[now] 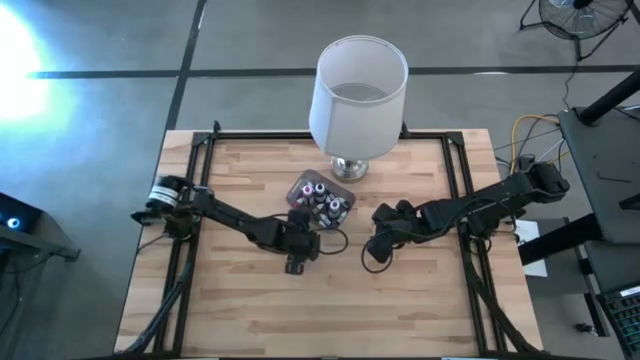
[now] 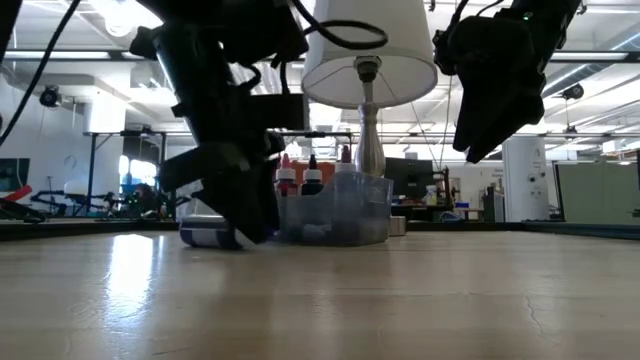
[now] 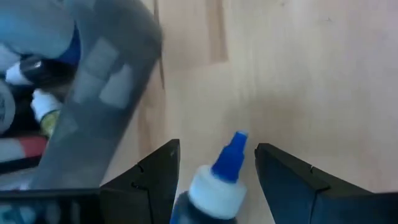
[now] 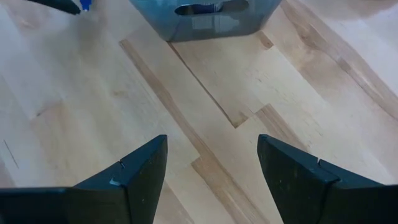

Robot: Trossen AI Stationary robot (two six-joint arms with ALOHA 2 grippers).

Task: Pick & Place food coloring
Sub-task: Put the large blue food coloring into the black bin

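One food coloring bottle, white with a blue cap, lies on its side on the wooden table. My left gripper is low over it, open, one finger on either side of the bottle with a gap to each. In the low view the bottle lies by the left gripper. Several more bottles stand upright in a greyish translucent tub, just beyond my left gripper. My right gripper hangs open above the table, to the right of the tub, nothing between its fingers.
A white-shaded lamp on a metal foot stands behind the tub at the table's far middle. The tub wall is close beside the left gripper. Black rails run along the table's left and right edges. Bare wood lies toward the near edge.
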